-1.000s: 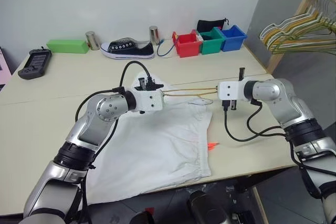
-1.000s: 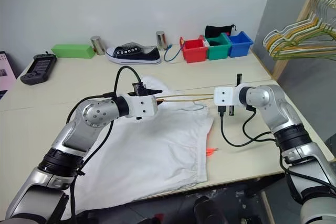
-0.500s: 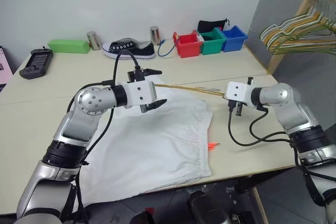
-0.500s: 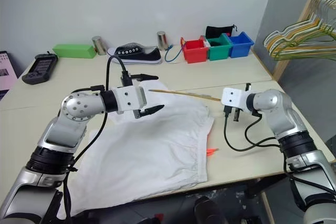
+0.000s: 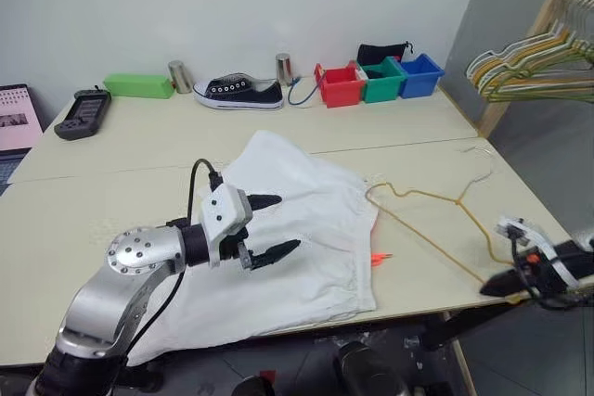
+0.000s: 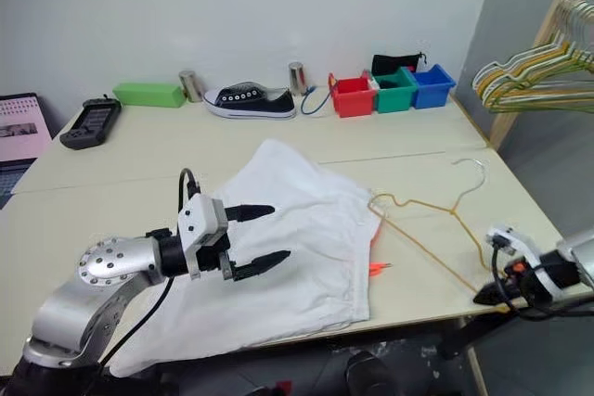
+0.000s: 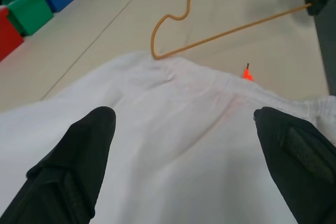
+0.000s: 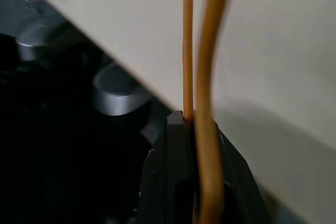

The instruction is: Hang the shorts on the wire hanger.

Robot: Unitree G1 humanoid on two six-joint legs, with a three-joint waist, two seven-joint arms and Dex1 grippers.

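Both grippers have drawn back toward the table's near edge since a second ago.

Left gripper (image 5: 264, 227), then closed on the wire hanger (image 5: 436, 229), now hovers spread and empty over the shorts (image 5: 278, 248) lying flat on the table (image 5: 111, 201). Right gripper (image 6: 489, 295) stays clenched on the hanger's corner; its wrist view shows two wires pinched. Beyond the shorts, the hook rests on the tabletop.

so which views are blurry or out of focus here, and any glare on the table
Right wrist view: the wire hanger and gripper fingers are soft, the floor behind fully defocused. Left wrist view: the black fingers are sharp, the shorts softer. Left eye view: sharp except for the moving right gripper, even light, no glare on the table.
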